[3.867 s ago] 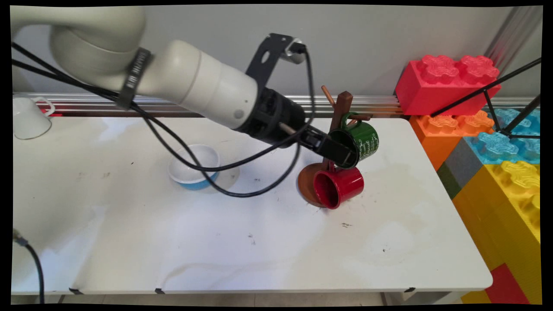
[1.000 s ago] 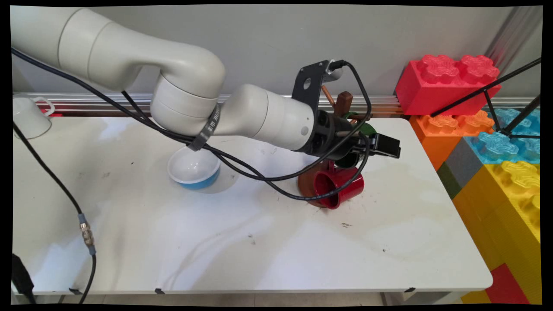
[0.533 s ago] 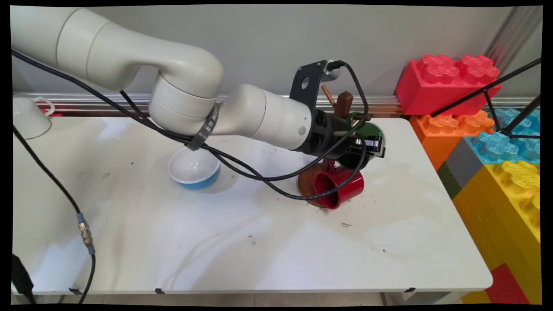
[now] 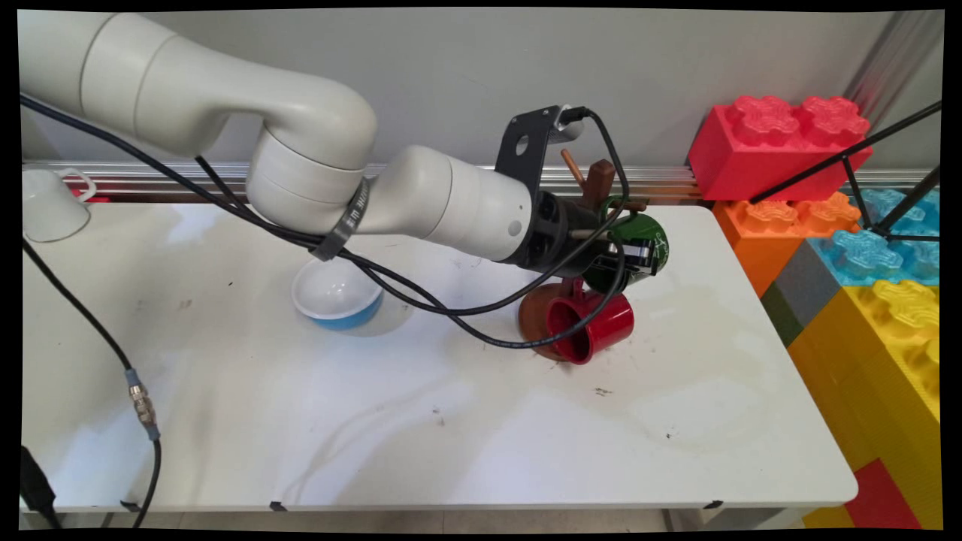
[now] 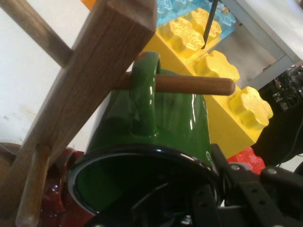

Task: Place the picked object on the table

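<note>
A green mug (image 4: 651, 228) hangs by its handle on a peg (image 5: 194, 84) of the wooden mug tree (image 4: 600, 180) at the table's back right. My gripper (image 4: 637, 254) is at the mug's open mouth, against its rim. In the hand view the green mug (image 5: 156, 123) fills the middle, its dark rim just in front of the gripper (image 5: 189, 208), and the tree's post (image 5: 94, 71) slants across the left. A red mug (image 4: 594, 327) hangs lower on the same tree, over its round brown base (image 4: 530, 315).
A blue bowl with a white inside (image 4: 338, 297) sits left of the tree, under the arm's cables. A white mug (image 4: 49, 207) stands at the far left edge. Big red (image 4: 774, 143), orange and yellow (image 4: 894, 338) toy blocks are stacked off the table's right side.
The wrist has turned since 3.9 s ago. Over the last second the gripper shut at the green mug's mouth. The mug stays on its peg.
</note>
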You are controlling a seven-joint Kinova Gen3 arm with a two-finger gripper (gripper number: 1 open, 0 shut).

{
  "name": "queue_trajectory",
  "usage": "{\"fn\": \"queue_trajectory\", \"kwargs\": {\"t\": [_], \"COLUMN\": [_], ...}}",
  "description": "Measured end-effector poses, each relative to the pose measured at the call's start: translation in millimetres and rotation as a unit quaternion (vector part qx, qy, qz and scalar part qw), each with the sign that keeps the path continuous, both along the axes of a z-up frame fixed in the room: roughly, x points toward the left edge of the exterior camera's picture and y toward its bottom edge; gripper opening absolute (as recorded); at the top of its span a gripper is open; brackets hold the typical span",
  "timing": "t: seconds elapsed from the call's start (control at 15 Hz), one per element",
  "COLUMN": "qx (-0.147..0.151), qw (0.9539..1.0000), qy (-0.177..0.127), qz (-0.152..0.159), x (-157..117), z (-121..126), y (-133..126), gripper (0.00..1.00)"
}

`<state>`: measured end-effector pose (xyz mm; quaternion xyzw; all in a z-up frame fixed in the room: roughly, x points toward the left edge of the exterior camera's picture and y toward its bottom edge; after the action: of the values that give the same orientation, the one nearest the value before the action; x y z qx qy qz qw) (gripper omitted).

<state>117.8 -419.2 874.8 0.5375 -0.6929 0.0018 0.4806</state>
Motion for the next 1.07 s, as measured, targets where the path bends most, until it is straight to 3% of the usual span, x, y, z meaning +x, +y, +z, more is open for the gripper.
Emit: {"fn": "queue_trajectory", "kwargs": {"t": [1.07], "qx": [-0.011], "qw": [0.9993], "qy": [0.013], "qz": [-0.034], "x": [-9], "z": [21], "y": [10], "gripper": [0.0]}}
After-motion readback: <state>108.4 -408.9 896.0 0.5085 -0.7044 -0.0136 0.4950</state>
